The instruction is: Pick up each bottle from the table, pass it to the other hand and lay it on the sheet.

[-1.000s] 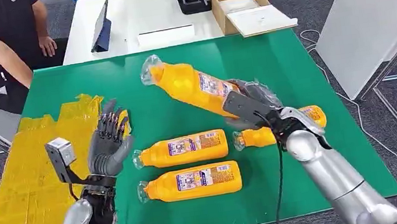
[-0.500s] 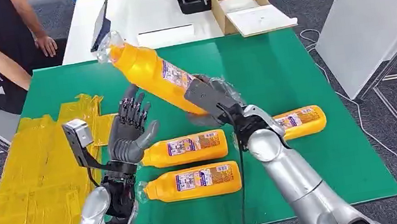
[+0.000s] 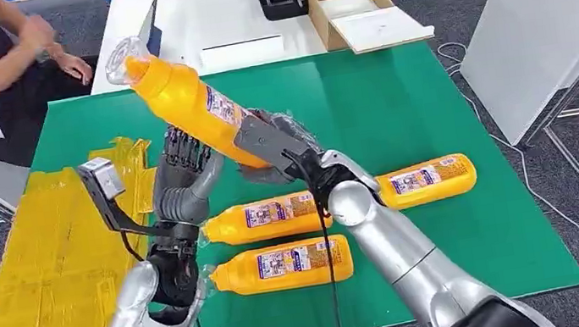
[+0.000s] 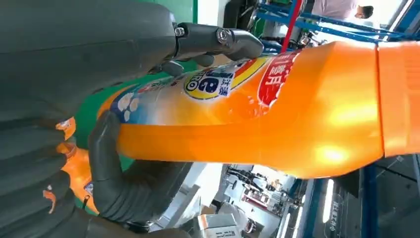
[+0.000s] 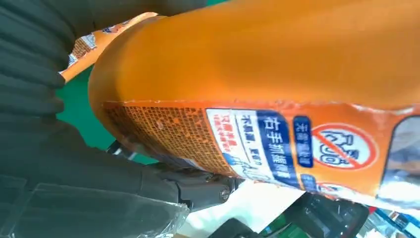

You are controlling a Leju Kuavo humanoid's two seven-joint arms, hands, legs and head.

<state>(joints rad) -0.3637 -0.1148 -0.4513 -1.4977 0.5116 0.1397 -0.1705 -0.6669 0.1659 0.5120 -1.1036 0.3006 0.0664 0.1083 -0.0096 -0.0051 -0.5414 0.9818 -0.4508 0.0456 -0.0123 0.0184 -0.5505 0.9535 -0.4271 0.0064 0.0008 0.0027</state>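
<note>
From the head view the right hand (image 3: 280, 149) grips the lifted bottle (image 3: 183, 101) near its base, tilted above the green table (image 3: 396, 97). The left wrist view adds more — the left hand (image 3: 186, 182) has fingers (image 4: 218, 39) and thumb spread open against its label end.

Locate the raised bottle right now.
Head view: raised bottle is tilted above the green mat's left half, gripped by the right hand, left hand against it.

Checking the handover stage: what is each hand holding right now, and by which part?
The right hand grips the raised orange bottle by its lower body, near the base. The left hand has its fingers open against the bottle's middle.
</note>
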